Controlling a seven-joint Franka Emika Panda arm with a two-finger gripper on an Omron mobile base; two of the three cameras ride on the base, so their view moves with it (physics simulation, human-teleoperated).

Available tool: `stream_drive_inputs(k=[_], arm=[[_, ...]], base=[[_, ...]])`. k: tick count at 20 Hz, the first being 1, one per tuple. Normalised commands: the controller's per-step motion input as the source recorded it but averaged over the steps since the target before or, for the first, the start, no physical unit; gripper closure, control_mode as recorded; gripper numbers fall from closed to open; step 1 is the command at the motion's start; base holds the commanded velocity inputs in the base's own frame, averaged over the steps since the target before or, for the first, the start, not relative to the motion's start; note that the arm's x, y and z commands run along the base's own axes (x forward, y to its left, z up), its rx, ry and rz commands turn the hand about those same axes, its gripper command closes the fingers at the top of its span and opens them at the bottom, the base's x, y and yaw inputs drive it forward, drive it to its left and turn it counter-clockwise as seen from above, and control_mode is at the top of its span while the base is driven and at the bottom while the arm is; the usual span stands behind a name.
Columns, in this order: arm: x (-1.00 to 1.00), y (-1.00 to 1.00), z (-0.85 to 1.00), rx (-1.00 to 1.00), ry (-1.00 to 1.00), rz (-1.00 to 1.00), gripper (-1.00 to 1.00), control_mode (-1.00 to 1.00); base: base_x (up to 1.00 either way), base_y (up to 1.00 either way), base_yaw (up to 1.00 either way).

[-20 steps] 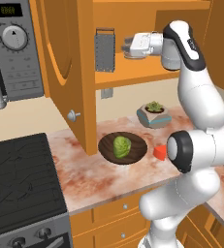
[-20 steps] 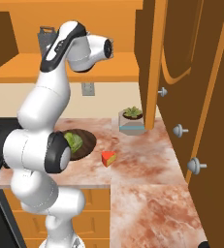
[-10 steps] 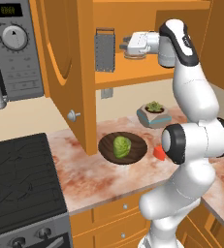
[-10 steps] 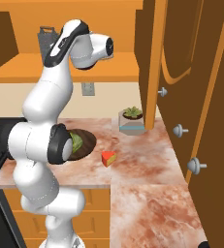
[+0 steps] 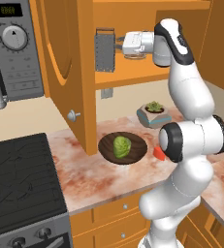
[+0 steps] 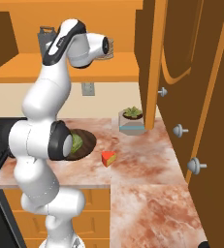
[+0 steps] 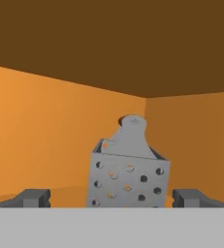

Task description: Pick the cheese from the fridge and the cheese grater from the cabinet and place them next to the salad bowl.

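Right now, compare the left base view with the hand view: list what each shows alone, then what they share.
Left base view alone: the salad bowl on the counter, the cheese partly behind the arm, the potted succulent, the microwave, the stove and the open cabinet door.
Hand view alone: the open gripper with a fingertip on each side of the grater, short of it.
Both: the cheese grater upright inside the cabinet.

The cabinet [image 5: 128,77] shelf bears the upright cheese grater [image 5: 104,50]; the marbled counter [image 5: 84,172] bears the salad bowl [image 5: 122,147].
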Motion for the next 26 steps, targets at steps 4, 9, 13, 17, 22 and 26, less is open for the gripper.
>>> stream_drive_inputs(k=[4,9,13,17,22,26], arm=[[0.06,0.33,0.00,0.00,0.01,0.03,-1.00,-1.00],[0.07,0.05,0.00,0.02,0.00,0.01,-1.00,-1.00],[0.00,0.00,0.00,0.03,0.00,0.00,-1.00,-1.00],[0.00,0.00,0.00,0.03,0.00,0.00,-1.00,-1.00],[-0.02,0.00,0.00,0.04,0.00,0.04,-1.00,-1.00],[0.00,0.00,0.01,0.02,0.00,0.05,-1.00,-1.00]], base=[[0.00,0.00,0.00],[0.00,0.00,0.00],[0.00,0.00,0.00],[0.00,0.00,0.00],[0.00,0.00,0.00],[0.00,0.00,0.00]])
